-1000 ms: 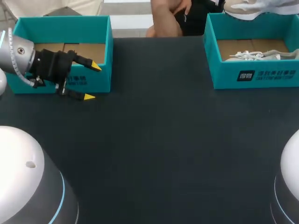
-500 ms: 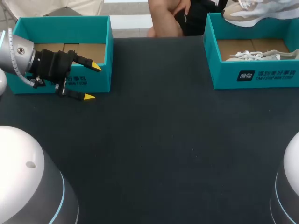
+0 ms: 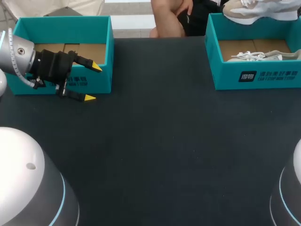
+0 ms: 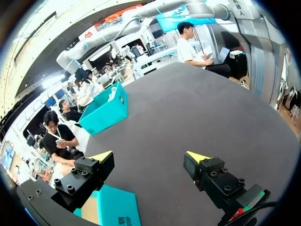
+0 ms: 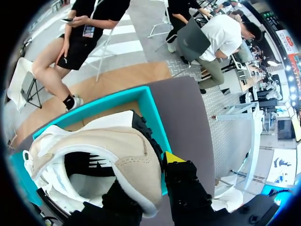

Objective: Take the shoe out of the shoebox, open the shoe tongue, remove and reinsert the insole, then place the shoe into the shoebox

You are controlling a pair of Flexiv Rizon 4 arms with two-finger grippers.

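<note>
Dark tabletop (image 3: 164, 141): left pincer (image 3: 93, 83) gapes empty, right pincer (image 5: 148, 176) grips the shoe (image 5: 94, 146) above its shoebox (image 3: 225, 77).

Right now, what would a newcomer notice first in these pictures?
A beige and white shoe hangs above the right-hand teal box, held by the right gripper. A second shoe lies inside that box. The left gripper sits open in front of the other teal box.

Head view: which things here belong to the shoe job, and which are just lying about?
In the job:
raised shoe, held above its box
right shoebox

Probably just lying about:
left shoebox, no shoe in it
second shoe, lying in the right shoebox
</note>
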